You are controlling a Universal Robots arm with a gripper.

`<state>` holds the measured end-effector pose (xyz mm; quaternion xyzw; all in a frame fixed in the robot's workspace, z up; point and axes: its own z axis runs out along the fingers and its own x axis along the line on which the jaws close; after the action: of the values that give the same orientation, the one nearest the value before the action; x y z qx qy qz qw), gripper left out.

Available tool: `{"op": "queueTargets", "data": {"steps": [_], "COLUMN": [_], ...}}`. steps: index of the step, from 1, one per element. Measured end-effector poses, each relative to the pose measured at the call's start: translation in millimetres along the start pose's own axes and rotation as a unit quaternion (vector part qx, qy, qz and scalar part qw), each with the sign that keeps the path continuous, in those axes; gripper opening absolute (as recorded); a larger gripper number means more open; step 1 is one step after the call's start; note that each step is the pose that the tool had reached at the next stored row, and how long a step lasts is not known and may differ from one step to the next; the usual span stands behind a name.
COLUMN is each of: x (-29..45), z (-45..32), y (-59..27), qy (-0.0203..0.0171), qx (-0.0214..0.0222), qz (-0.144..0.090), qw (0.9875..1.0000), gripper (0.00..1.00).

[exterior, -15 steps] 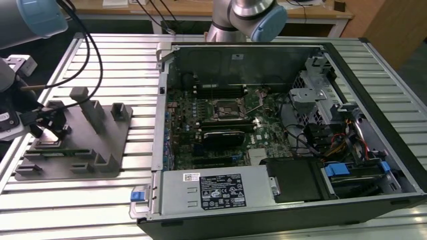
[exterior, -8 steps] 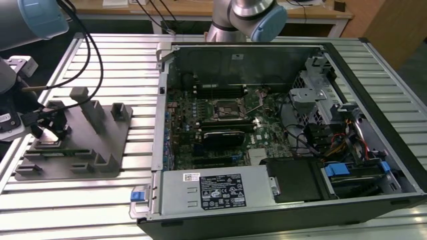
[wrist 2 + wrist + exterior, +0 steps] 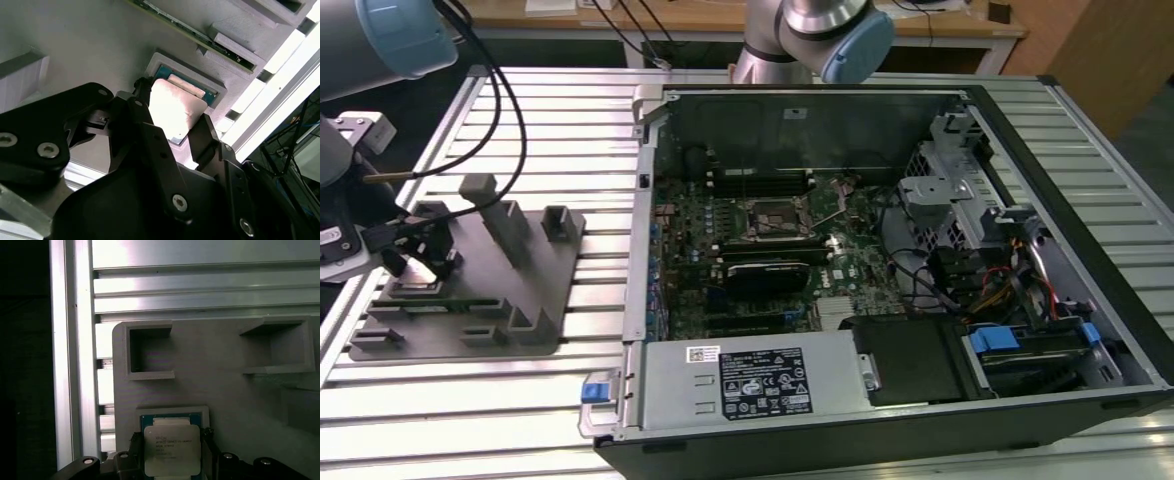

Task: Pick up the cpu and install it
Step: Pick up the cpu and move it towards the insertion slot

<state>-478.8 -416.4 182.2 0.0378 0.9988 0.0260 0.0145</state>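
Observation:
The cpu (image 3: pixel 172 450), a flat square chip with a shiny silver top (image 3: pixel 175 107), sits at its shallow square recess in the grey plastic tray (image 3: pixel 520 300) on the exterior view's left. My gripper (image 3: pixel 416 258) hangs low over that spot. In both wrist views its black fingers (image 3: pixel 142 100) press against two opposite edges of the chip, so the gripper (image 3: pixel 172 452) is shut on it. The chip is still in the recess. The black-framed motherboard socket (image 3: pixel 774 222) lies open in the middle of the computer case.
Upright posts (image 3: pixel 500 215) rise from the tray close to the gripper. The open computer case (image 3: pixel 1067 250) fills the exterior view's right, with its power supply (image 3: pixel 747 380) in front and cables and drive bays (image 3: pixel 987 280) at the side. The base of my robot arm (image 3: pixel 821 30) stands behind it. The slatted aluminium table (image 3: pixel 480 420) carries everything.

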Motion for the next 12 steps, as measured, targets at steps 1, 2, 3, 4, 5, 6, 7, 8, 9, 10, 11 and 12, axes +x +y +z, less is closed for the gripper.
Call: {"op": "queueTargets", "data": {"steps": [1,2,3,4,5,6,7,8,9,10,11,12], "x": [0.0,0.0,0.0,0.0,0.0,0.0,0.0,0.0,-0.1,-0.1,-0.2,-0.2], "z": [0.0,0.0,0.0,0.0,0.0,0.0,-0.1,-0.8,-2.3,-4.1,-6.2,-8.3], "y": [0.0,0.0,0.0,0.0,0.0,0.0,0.0,0.1,0.2,0.2,0.3,0.5], "qy": [0.0000,0.0000,0.0000,0.0000,0.0000,0.0000,-0.0001,-0.0001,-0.0001,0.0000,0.0000,0.0000], "qx": [0.0000,0.0000,0.0000,0.0000,0.0000,0.0000,-0.0001,-0.0001,-0.0001,0.0000,0.0000,0.0000], "qz": [0.000,0.000,0.000,0.000,0.000,0.000,0.000,0.000,0.000,0.000,0.000,0.000], "qw": [1.0000,1.0000,1.0000,1.0000,1.0000,1.0000,1.0000,1.0000,1.0000,1.0000,1.0000,1.0000], "gripper": [0.55,0.55,0.55,0.55,0.55,0.55,0.55,0.55,0.55,0.55,0.55,0.55]}}
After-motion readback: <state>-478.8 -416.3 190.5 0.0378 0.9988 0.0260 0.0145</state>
